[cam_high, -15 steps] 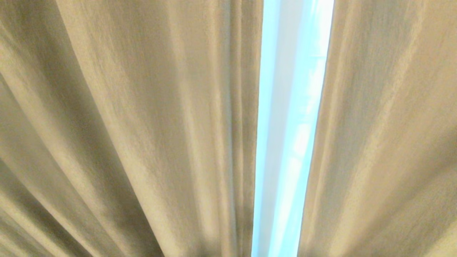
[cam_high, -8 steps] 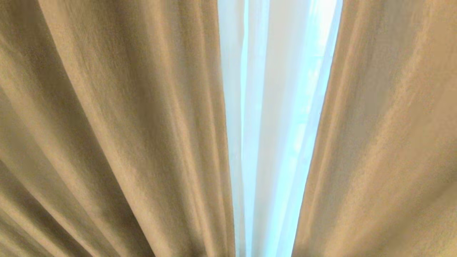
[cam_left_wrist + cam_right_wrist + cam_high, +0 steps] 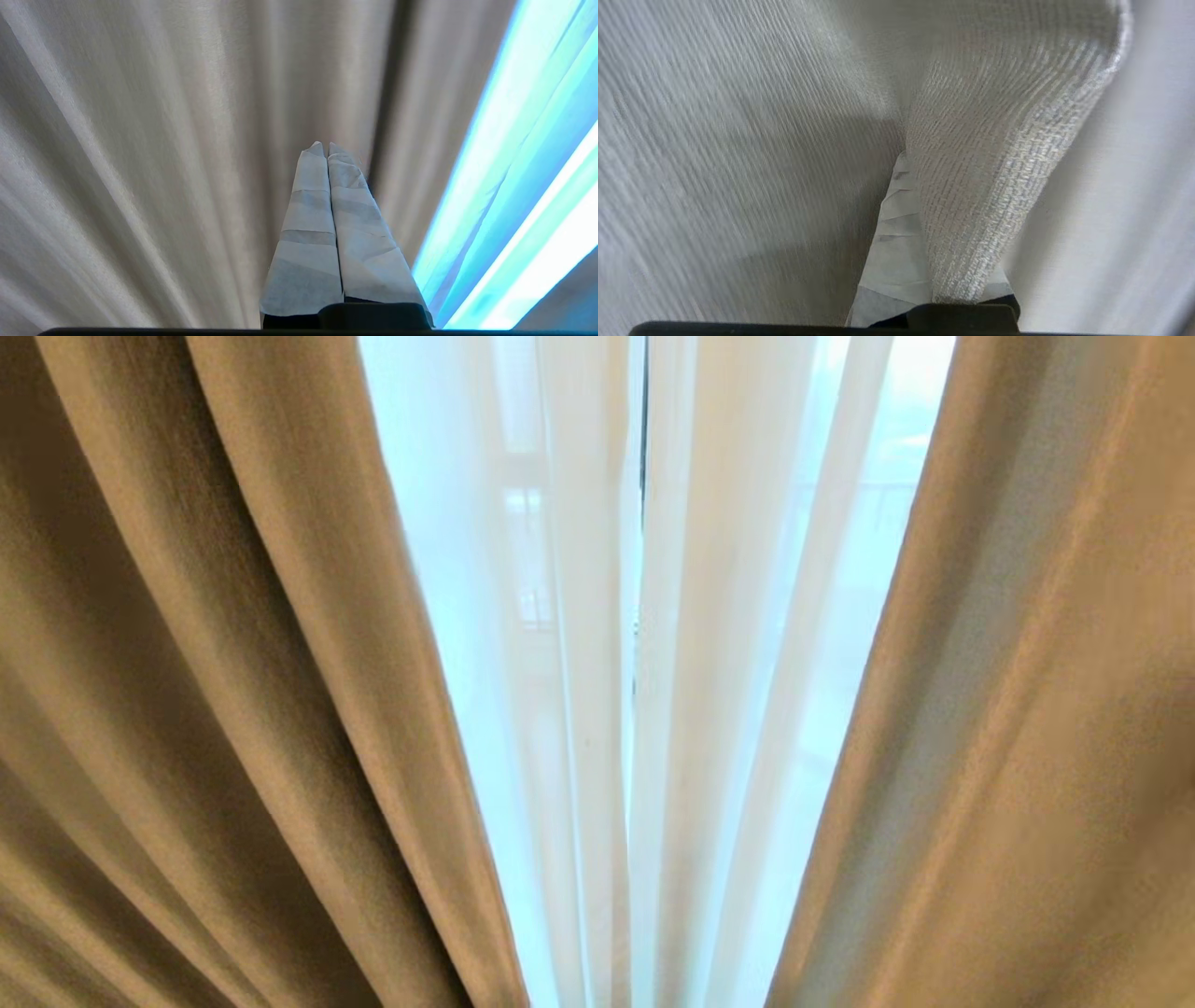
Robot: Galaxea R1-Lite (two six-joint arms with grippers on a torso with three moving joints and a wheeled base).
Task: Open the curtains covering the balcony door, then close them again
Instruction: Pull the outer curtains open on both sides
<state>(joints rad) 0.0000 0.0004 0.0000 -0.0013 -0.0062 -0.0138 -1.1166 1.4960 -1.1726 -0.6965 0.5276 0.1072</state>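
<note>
Two drapes (image 3: 233, 691) parted — two sheers (image 3: 579, 709) between.

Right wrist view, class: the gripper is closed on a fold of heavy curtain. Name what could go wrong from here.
1. The right gripper pinches only a narrow fold of the heavy drape; the fabric may slip out as the pull goes on.
2. The sheers hang shut across the gap, so parting the drapes alone may leave the door covered.
3. The left gripper, shut and empty, sits close to the left drape and might snag it.
</note>
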